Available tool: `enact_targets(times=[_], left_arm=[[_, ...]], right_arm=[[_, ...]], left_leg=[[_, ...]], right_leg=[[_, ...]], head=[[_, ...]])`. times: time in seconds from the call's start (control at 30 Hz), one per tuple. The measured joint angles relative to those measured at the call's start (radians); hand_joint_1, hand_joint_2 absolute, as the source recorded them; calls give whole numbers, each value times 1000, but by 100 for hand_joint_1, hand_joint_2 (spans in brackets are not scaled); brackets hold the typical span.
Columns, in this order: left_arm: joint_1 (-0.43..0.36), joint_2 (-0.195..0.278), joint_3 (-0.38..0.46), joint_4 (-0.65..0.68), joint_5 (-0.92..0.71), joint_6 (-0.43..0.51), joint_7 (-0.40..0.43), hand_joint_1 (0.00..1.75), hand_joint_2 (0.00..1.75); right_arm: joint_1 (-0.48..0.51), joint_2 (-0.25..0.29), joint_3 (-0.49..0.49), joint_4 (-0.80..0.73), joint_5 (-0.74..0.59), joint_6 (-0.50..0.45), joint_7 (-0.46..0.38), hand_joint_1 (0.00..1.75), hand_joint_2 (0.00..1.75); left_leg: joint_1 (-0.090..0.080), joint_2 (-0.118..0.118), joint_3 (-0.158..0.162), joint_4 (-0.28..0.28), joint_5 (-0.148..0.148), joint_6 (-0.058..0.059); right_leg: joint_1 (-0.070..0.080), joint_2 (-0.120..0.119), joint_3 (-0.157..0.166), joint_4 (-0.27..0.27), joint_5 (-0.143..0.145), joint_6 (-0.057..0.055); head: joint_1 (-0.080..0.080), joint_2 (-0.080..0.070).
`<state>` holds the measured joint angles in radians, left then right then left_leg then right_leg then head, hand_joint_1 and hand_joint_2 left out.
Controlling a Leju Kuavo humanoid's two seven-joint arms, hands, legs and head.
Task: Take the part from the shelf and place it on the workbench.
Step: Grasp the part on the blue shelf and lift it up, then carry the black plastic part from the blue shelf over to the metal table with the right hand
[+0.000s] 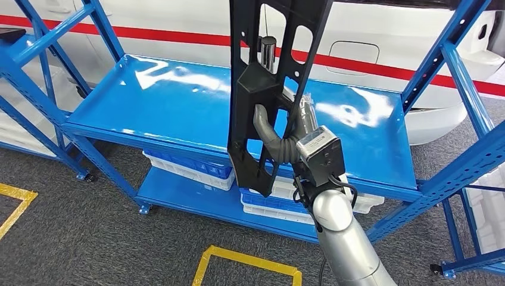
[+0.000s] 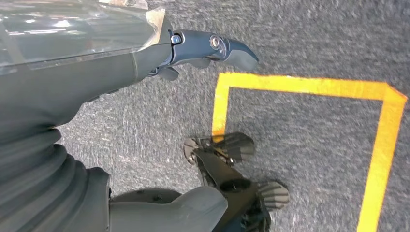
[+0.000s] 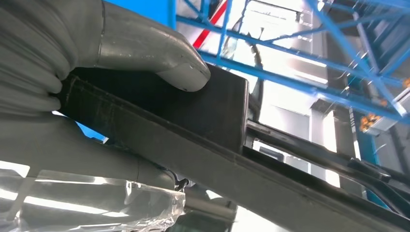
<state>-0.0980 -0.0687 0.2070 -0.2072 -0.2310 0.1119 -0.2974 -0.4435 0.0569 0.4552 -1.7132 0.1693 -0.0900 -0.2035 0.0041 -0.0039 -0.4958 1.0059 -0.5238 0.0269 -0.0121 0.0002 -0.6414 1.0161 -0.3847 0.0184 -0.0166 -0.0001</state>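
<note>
1. Long black matt plastic part with cut-out slots (image 1: 262,89): dull, faintly textured surface.
2. Blue painted metal shelf (image 1: 178,101): glossy, strong white glare.
3. Silver right arm (image 1: 348,238): smooth satin metal.
4. Grey ribbed right hand (image 3: 145,48): matt, rubbery cover.
5. Grey carpeted floor (image 2: 314,140): rough, speckled; yellow tape lines (image 2: 387,140) smooth.

Lighting, for your check: bright, even overhead light; white glare patches on the blue shelf (image 1: 178,101); right wrist view backlit, blown-out highlights; floor (image 2: 314,145) texture slightly soft.
</note>
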Motion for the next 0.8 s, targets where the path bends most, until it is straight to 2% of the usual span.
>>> enact_targets(times=[0.03,0.07,0.1,0.17,0.2,0.23,0.27,0.3,0.33,0.37,0.4,0.43,0.47,0.5,0.53,0.57,0.6,0.63,0.7,0.73,0.77,0.8], left_arm=[[0,-1,0,0,0,0,0,0,175],[0,-1,0,0,0,0,0,0,175],[0,-2,0,0,1,0,0,0,175],[0,-2,0,0,1,0,-1,0,175],[0,-2,1,0,1,0,-2,0,175],[1,-2,1,0,0,0,-2,0,175],[1,-3,1,0,0,-1,-2,0,175],[1,-3,1,0,0,-3,-2,0,175],[1,-3,1,0,-1,-4,-2,0,175],[1,-4,1,0,-2,-5,-2,0,175],[1,-4,1,0,-4,-6,-2,0,175],[1,-4,1,0,-6,-6,-2,0,175],[1,-4,1,0,-10,-7,-2,0,175],[2,-4,1,0,-13,-8,-2,0,175],[2,-2,1,0,-16,-10,-2,0,175],[2,-1,1,1,-19,-12,-2,0,175],[3,0,1,1,-22,-14,-1,0,175],[3,0,1,1,-25,-15,0,0,175],[4,0,0,1,-31,-15,2,0,175],[4,0,0,1,-33,-15,3,0,175],[4,0,0,1,-33,-15,3,0,175],[3,0,0,1,-34,-15,4,0,175]], right_arm=[[0,0,0,0,0,0,-2,175,175],[0,-1,0,0,0,1,-6,175,175],[0,-3,0,0,2,2,-12,175,175],[2,-6,-1,0,7,8,-27,175,175],[4,-8,-1,0,12,12,-33,175,175],[7,-9,-2,0,16,16,-37,175,175],[10,-11,-2,0,20,18,-40,175,175],[11,-12,-2,0,24,20,-43,175,175],[12,-13,-3,0,28,21,-46,175,175],[11,-13,-3,0,31,22,-48,175,175],[10,-13,-3,0,33,23,-52,175,175],[10,-13,-3,0,35,25,-56,175,175],[11,-13,-3,0,35,27,-60,175,175],[12,-13,-3,0,34,29,-65,175,175],[14,-13,-3,0,34,31,-69,175,175],[15,-12,-2,0,35,33,-72,175,175],[17,-11,-2,0,36,34,-76,175,175],[19,-10,-2,-1,39,35,-81,175,175],[27,-9,-3,-3,49,36,-91,175,175],[32,-10,-3,-3,55,36,-96,175,175],[38,-10,-3,-3,60,36,-99,175,175],[44,-11,-3,-4,65,35,-102,175,175]], left_leg=[[0,2,-5,-7,11,6],[0,4,-10,-14,25,12],[2,7,-18,-22,40,20],[2,11,-42,-29,67,29],[1,12,-58,-28,79,31],[0,13,-75,-27,91,31],[0,14,-91,-26,102,29],[0,14,-106,-24,113,27],[0,15,-120,-22,123,23],[-1,15,-132,-18,131,19],[-2,14,-143,-12,138,14],[-4,14,-150,-8,145,9],[-5,14,-154,-4,151,4],[-5,14,-157,-3,158,-1],[-2,13,-160,-1,161,-5],[1,12,-166,7,149,-11],[4,10,-176,29,120,-17],[8,7,-190,69,73,-23],[12,5,-219,191,-27,-35],[15,5,-227,249,-52,-40],[19,5,-222,282,-53,-43],[22,5,-202,282,-36,-46]], right_leg=[[0,-1,-2,0,3,6],[0,-1,-10,7,-6,9],[1,-1,-21,29,-32,6],[2,0,-56,131,-119,-7],[1,0,-71,199,-156,-9],[0,0,-77,252,-176,-6],[-1,0,-68,276,-177,3],[-2,0,-42,262,-163,14],[-3,0,5,208,-144,23],[-3,-1,61,134,-134,27],[-1,-1,112,61,-134,26],[1,-1,146,6,-139,22],[4,0,159,-22,-146,17],[5,0,158,-30,-146,11],[0,0,149,-29,-140,3],[-4,-1,144,-28,-132,-6],[-9,-2,137,-29,-122,-17],[-12,-4,129,-29,-110,-26],[-10,-4,106,-28,-88,-34],[-9,-4,93,-27,-77,-32],[-9,-4,81,-26,-68,-29],[-10,-4,69,-25,-58,-26]], head=[[-1,0],[0,0],[1,0],[4,0],[6,0],[6,0],[6,0],[6,0],[6,0],[7,0],[6,0],[6,0],[5,0],[4,0],[4,0],[4,0],[2,0],[1,0],[-2,0],[-2,0],[-3,0],[-2,0]])
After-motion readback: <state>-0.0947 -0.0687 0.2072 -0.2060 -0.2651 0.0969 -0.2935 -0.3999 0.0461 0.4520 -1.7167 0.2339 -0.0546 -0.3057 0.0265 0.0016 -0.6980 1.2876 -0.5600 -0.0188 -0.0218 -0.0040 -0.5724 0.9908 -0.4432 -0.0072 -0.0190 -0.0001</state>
